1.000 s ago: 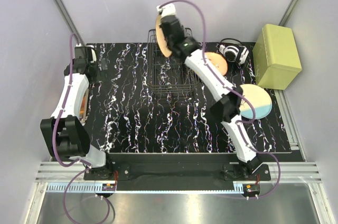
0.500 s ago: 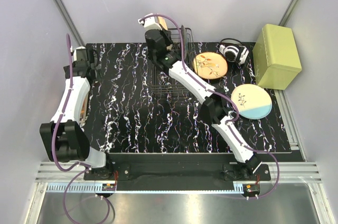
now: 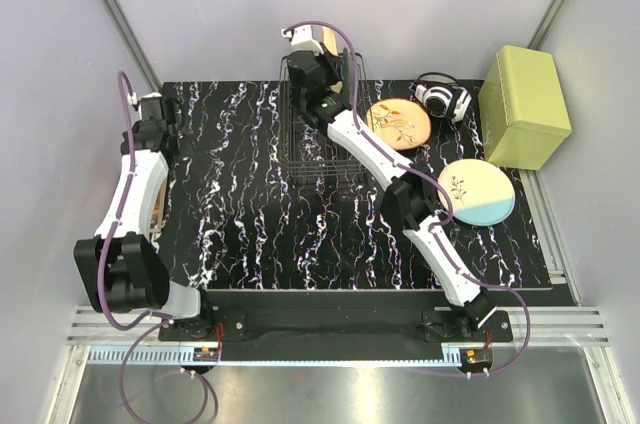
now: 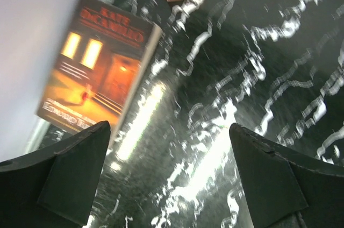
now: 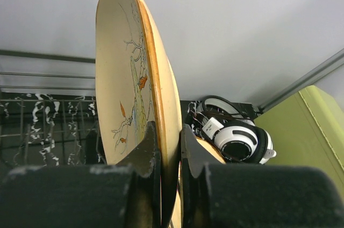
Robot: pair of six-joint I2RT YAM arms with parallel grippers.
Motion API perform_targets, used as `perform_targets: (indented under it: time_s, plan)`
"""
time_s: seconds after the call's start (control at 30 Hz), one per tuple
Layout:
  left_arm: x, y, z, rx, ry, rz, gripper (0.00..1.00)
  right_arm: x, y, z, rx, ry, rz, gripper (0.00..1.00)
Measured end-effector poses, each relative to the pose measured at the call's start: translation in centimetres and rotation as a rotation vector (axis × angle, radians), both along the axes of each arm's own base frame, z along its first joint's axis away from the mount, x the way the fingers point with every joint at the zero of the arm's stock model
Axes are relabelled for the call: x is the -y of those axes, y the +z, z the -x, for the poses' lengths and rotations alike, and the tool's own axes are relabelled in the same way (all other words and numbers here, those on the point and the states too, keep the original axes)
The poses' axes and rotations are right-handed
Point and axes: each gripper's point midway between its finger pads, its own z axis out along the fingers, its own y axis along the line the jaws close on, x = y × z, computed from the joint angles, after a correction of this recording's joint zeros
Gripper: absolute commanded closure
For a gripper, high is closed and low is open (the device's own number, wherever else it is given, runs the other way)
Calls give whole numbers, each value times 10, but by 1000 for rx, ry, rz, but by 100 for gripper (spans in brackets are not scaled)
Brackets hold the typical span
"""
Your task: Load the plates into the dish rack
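One orange plate (image 5: 123, 77) we pinched in right gripper (image 5: 167, 136) over dish rack (image 3: 305, 154); next needed careful lowering into slot. Left gripper (image 4: 169, 158) spread wide, empty.

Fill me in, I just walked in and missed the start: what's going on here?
The right gripper is shut on an orange plate, held on edge above the wire rack. A second orange plate and a cream-and-blue plate lie flat on the table right of the rack, not yet loaded. The left gripper is open and empty, near a book.
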Motion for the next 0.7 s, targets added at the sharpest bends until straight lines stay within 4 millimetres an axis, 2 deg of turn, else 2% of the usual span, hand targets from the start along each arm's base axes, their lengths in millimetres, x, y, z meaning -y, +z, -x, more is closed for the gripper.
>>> perform_targets:
  time_s: [0.23,0.47,0.7]
  plan:
    - [11,-8,8,-9,-56,61,1,21,-23,-16,-29,-42,12,100]
    - [14,-13,10,-22,-72,72,1,19,-46,-20,-69,-39,38,100]
    - [14,-16,12,-31,-76,71,1,17,-56,-22,-77,-38,42,100]
